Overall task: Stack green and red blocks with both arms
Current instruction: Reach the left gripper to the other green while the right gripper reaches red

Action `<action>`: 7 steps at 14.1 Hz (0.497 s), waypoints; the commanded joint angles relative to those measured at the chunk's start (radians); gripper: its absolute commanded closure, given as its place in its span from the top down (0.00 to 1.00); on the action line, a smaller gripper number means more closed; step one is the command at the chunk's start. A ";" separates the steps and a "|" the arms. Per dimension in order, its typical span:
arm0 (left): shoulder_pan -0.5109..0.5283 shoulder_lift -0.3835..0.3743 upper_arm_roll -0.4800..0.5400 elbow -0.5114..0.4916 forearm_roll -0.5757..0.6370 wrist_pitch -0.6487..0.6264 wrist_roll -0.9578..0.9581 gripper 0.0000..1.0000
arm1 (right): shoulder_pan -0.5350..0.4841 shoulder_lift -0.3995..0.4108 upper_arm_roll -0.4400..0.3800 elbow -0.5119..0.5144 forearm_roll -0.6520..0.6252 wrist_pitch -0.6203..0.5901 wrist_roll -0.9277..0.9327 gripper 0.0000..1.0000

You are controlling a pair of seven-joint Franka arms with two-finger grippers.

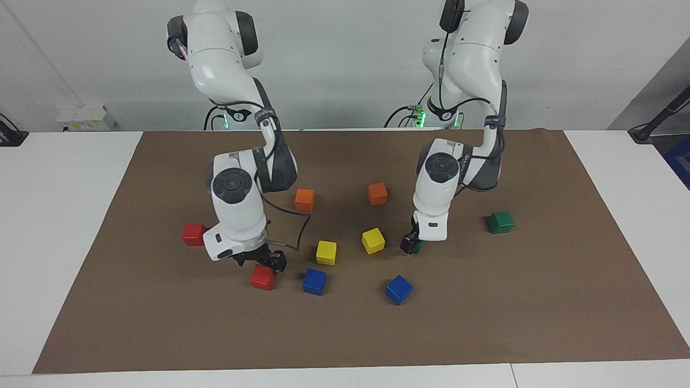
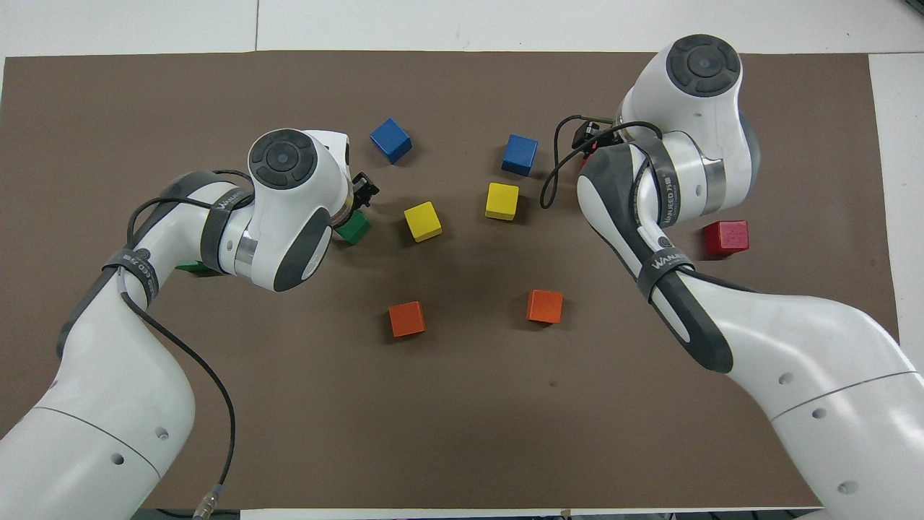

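I am looking at a white table [image 1: 64, 226] that is carrying a large brown mat [image 1: 345, 334] across most of its top. A plain white wall [image 1: 345, 64] is rising at the far edge of the table. On the table's far left corner a small white box [image 1: 83, 117] is sitting against the wall, with a dark object [image 1: 9, 134] lying just beside it. At the far right a dark pole [image 1: 660, 116] is leaning, near something blue [image 1: 680, 161]. Even, soft light is filling the room.

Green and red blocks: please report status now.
Right gripper over red block. Left gripper at green block. No stack yet. Nothing in the way.
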 commanded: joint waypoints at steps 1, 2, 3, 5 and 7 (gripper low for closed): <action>-0.030 -0.040 0.016 -0.054 0.024 0.033 -0.064 0.77 | -0.006 0.037 -0.001 0.041 -0.020 0.038 0.018 1.00; -0.030 -0.038 0.016 -0.046 0.024 0.039 -0.077 0.40 | -0.007 0.039 0.001 0.027 -0.025 0.071 0.013 1.00; -0.027 -0.037 0.016 -0.044 0.024 0.039 -0.080 0.00 | -0.010 0.039 -0.001 0.012 -0.025 0.082 0.010 1.00; -0.016 -0.038 0.016 -0.029 0.033 0.005 -0.066 0.00 | -0.013 0.039 0.001 -0.002 -0.023 0.098 0.008 1.00; 0.033 -0.075 0.011 -0.018 0.051 -0.082 0.082 0.00 | -0.006 0.037 0.001 -0.043 -0.009 0.160 0.021 1.00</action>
